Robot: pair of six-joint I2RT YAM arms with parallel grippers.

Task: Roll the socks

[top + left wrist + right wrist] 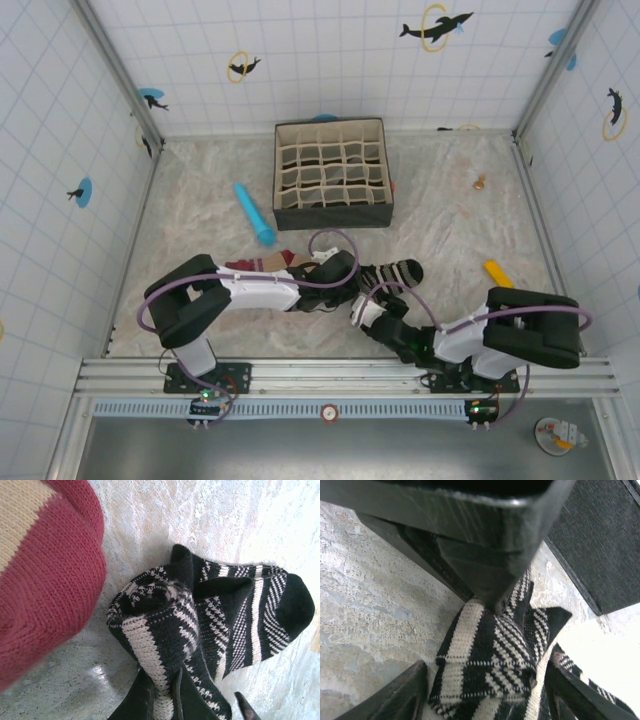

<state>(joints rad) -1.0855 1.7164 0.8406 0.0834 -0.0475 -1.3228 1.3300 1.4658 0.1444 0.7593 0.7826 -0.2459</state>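
The black-and-white striped sock point(397, 272) lies bunched at the table's middle front. My left gripper point(338, 288) is shut on a fold of its cuff end; in the left wrist view the fingers point(137, 700) pinch the white-striped fabric of this sock point(220, 615). My right gripper point(486, 669) is open and straddles the same sock point(490, 660), its right finger point(575, 692) touching the fabric and its left finger point(405, 695) just clear of it. The peach sock point(262, 263) with maroon ends lies partly under the left arm; its maroon part point(50, 580) sits left of the striped sock.
A divided fabric box point(333, 175) stands at the back centre. A blue cylinder point(254, 213) lies left of it. A yellow piece point(497, 272) and a small brown object point(480, 183) lie to the right. Tiled walls enclose the table.
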